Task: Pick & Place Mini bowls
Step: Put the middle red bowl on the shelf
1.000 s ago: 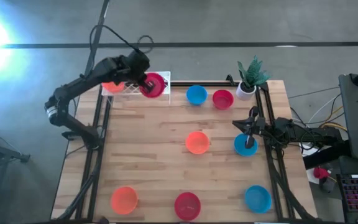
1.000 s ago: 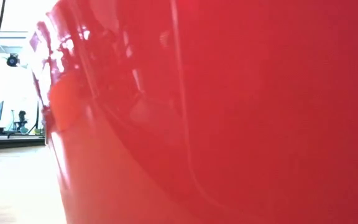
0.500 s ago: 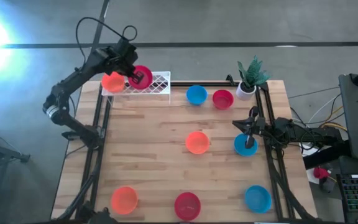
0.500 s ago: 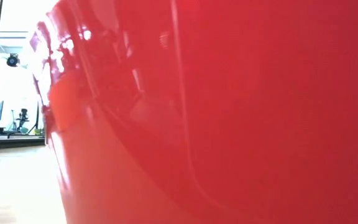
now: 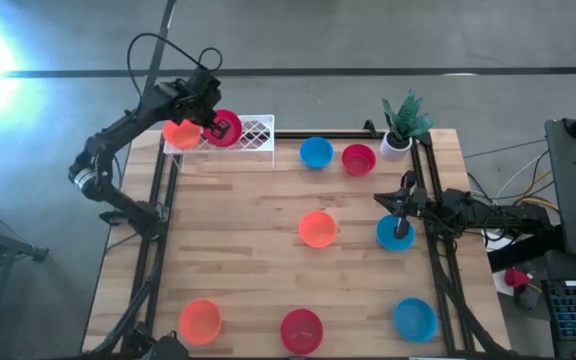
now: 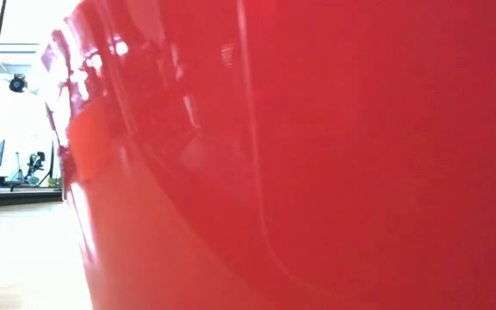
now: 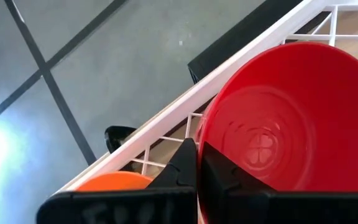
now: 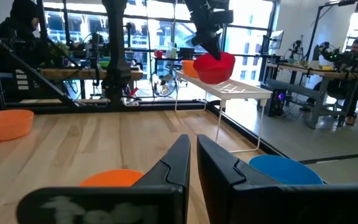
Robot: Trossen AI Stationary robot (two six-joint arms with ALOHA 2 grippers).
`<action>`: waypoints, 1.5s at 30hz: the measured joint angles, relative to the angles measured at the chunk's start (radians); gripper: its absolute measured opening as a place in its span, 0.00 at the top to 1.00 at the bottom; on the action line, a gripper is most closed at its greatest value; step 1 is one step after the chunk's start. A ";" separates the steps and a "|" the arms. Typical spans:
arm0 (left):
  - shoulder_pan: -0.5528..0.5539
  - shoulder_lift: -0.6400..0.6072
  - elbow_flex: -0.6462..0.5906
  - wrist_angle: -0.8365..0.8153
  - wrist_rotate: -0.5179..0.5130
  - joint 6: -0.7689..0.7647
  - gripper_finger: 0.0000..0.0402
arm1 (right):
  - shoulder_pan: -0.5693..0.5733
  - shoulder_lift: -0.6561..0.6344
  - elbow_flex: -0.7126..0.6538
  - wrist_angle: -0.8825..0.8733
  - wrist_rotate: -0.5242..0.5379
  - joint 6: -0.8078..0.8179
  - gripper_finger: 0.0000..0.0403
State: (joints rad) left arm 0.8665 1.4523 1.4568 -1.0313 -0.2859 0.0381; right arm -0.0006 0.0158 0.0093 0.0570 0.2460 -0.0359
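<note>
My left gripper [image 5: 211, 127] is at the table's far left corner, shut on a crimson mini bowl [image 5: 227, 129] over the white wire rack [image 5: 253, 133]. An orange bowl [image 5: 180, 132] sits in the rack beside it. The right wrist view shows the crimson bowl [image 8: 215, 67] just above the rack top. My right gripper [image 5: 400, 218] waits, shut, at the right edge, over a blue bowl [image 5: 392, 235]. More bowls stand on the table: blue [image 5: 316, 152], crimson [image 5: 358, 158], orange [image 5: 317, 228], and orange [image 5: 200, 320], crimson [image 5: 301, 328] and blue [image 5: 414, 318] along the near edge. My left gripper pinches the crimson bowl's rim [image 7: 205, 134], one finger [image 7: 229, 177] inside the bowl and the other [image 7: 178, 171] outside. The fingers come from above, slanting down. The bowl is tilted in the hold; whether its underside touches the rack, I cannot tell.
A small white pot with a green plant [image 5: 403, 122] stands at the far right corner. The crimson near-edge bowl [image 6: 317, 155] fills the low view and hides the table behind it. Bare wood [image 5: 238, 250] lies between the bowls in the middle.
My left gripper has carried the crimson bowl from the rack's right end toward the table's left, along the rack to a spot beside the orange bowl, and has stayed shut on it. The right arm has kept still.
</note>
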 joint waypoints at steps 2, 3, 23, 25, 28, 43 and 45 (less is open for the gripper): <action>0.000 0.000 0.000 0.000 0.000 0.002 1.00 | 0.000 0.000 0.000 0.000 0.000 0.002 0.93; 0.000 0.000 0.000 0.000 0.000 0.002 1.00 | 0.000 0.000 0.000 0.000 0.000 0.002 0.93; 0.000 0.000 -0.001 0.014 -0.001 0.030 0.97 | 0.000 0.000 0.000 0.001 0.000 0.002 0.93; 0.000 0.000 -0.001 0.014 -0.001 0.033 0.97 | 0.000 0.000 0.000 0.001 0.000 0.002 0.93; 0.000 0.000 -0.003 0.015 -0.001 0.033 0.97 | 0.000 0.000 0.000 0.001 0.000 0.002 0.93; 0.000 0.000 -0.006 0.014 -0.004 0.012 0.86 | 0.000 0.000 0.000 0.001 0.000 0.002 0.93; 0.000 0.000 -0.006 0.014 -0.015 0.012 0.85 | 0.000 0.000 0.000 0.001 0.000 0.002 0.93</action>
State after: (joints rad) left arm 0.8661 1.4525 1.4509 -1.0172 -0.3011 0.0498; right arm -0.0006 0.0155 0.0093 0.0582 0.2462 -0.0338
